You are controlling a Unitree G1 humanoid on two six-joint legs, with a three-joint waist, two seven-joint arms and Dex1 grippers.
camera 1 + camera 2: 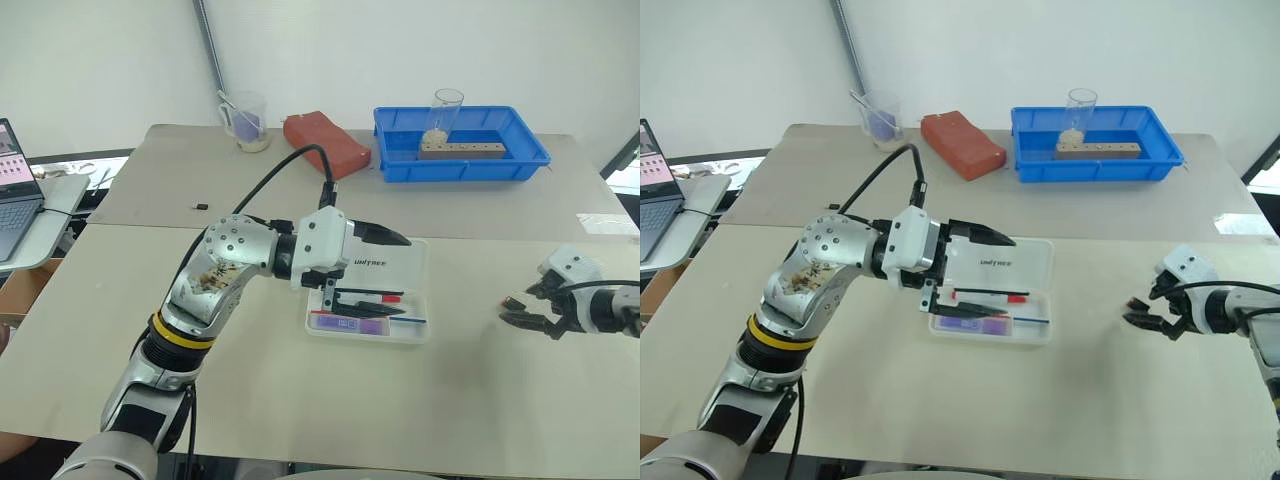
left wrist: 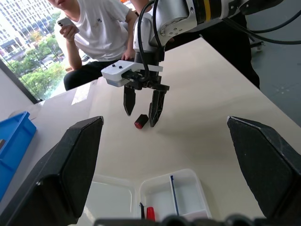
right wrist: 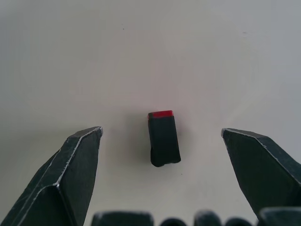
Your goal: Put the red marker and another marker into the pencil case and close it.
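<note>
The left gripper (image 1: pixel 985 237) reaches level across the open pencil case (image 1: pixel 400 262), fingers spread wide and empty. Inside the case lie the red marker (image 1: pixel 375 298) and the purple marker (image 1: pixel 348 324). The right gripper (image 1: pixel 522 310) tilts down over the table (image 1: pixel 300 400), wide open around a small black-and-red block (image 3: pixel 163 138) without touching it.

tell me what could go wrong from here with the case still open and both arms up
The left gripper hangs open well above the pencil case; a careless sweep could shove the case or miss its lid. Its arm hides part of the case, so the red marker may not be fully seated. The right gripper could knock the small black and red piece.
</note>
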